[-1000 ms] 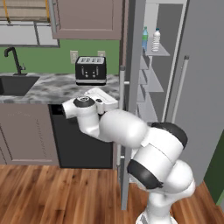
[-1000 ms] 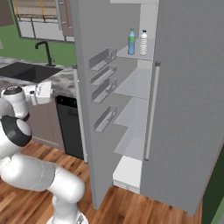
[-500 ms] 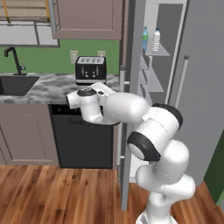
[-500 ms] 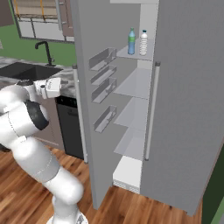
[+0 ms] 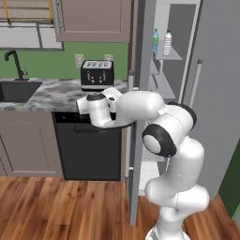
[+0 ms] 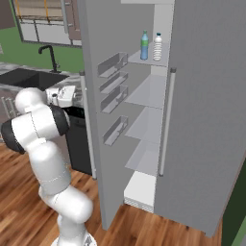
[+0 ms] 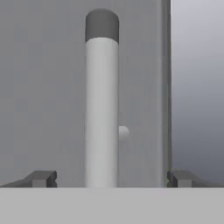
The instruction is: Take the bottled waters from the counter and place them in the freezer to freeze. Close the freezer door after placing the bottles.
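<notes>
Freezer (image 6: pixel 144 91): narrow left compartment of the tall grey fridge, white inside, several shelves; stands open.

Freezer door (image 6: pixel 93 57): tall grey panel, swung out toward the room, inner bins shown in the right base view. The outer face is turned toward the tabletop (image 5: pixel 51 93), which is grey-white marbled stone bearing a black toaster (image 5: pixel 97 74).

Door handle (image 7: pixel 101 109): long pale bar with a dark end cap, mounted on the outer face. Its long axis runs vertically along the door and appears upright in the hand view. It lies directly ahead of the end effector (image 7: pixel 109 178), between the two finger tips, a little toward one side of the gap.

End effector: spread fully, nothing pinched; the bar is framed by the jaws but not clamped. It is seen in the left base view beside the door's outer face at tabletop height (image 5: pixel 112 96).

Bottled waters (image 6: pixel 151 45): two small clear bottles, one blue-tinted with a blue cap (image 5: pixel 155 41), one whitish with a dark cap (image 5: pixel 167 43). Both stand upright, side by side, on the top freezer shelf.

Judgement: placement is done; closing the door remains.
</notes>
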